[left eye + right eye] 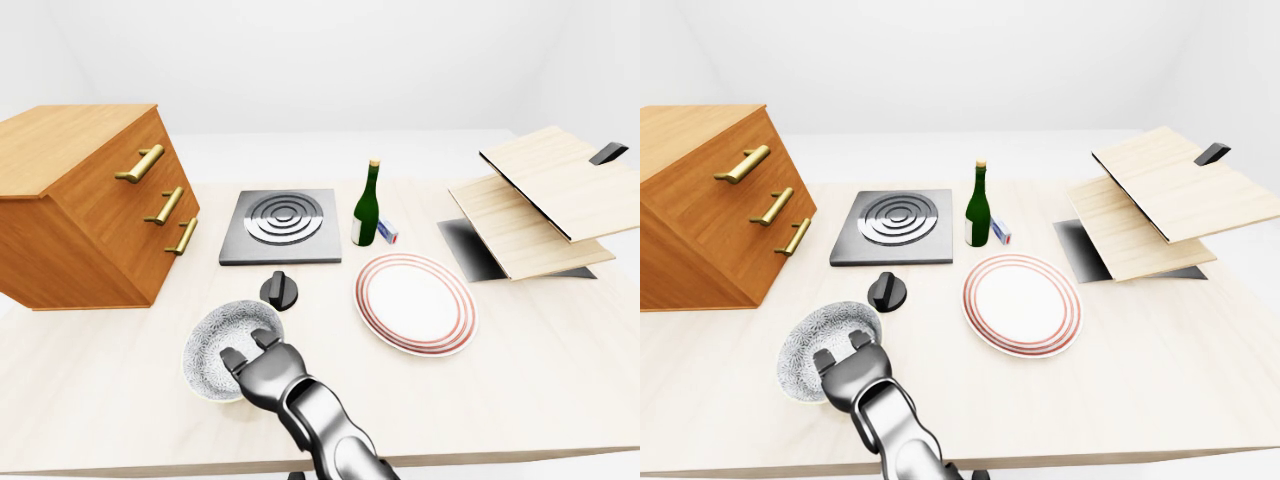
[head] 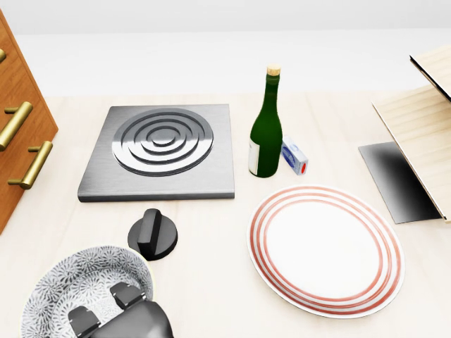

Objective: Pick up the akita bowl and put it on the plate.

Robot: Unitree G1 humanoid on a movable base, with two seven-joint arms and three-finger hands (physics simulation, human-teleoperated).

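At the far left of the left-eye view, a brown wooden drawer chest point(image 1: 90, 220) with brass handles, standing on the pale wooden table point(image 2: 211, 289). Just right of it and lower in that view, the grey-and-white patterned ceramic akita bowl point(image 2: 74, 278), upright on the table and well apart from its goal.

Reaching into the bowl from the bottom edge, the dark metallic left hand point(image 1: 262, 372): two fingers point(image 2: 127, 293) hooked over the near rim and down inside, palm covering that side of the rim. Thumb hidden beneath the palm, so impossible to say whether pinching the wall or merely standing about it. Right hand nowhere in view.

Just above the bowl in the head view, a round black knob point(image 2: 153, 234), near the rim but not touching. Above that, a square grey metal hob plate point(image 2: 162, 151) with raised rings. Further right, a tall green glass bottle point(image 2: 266, 134) with a cork, and a small blue-and-white box point(image 2: 294, 156) just beside it. Below these, the flat white plate point(image 2: 328, 250) with red rings, bare. At the far right, stacked light wooden boards point(image 1: 540, 200).

Judged from this: grasping step, lift not yet begun. Next, probably: pinch the wall firmly, raise clear of the knob, carry rightward over bare table, lower onto the plate's middle.
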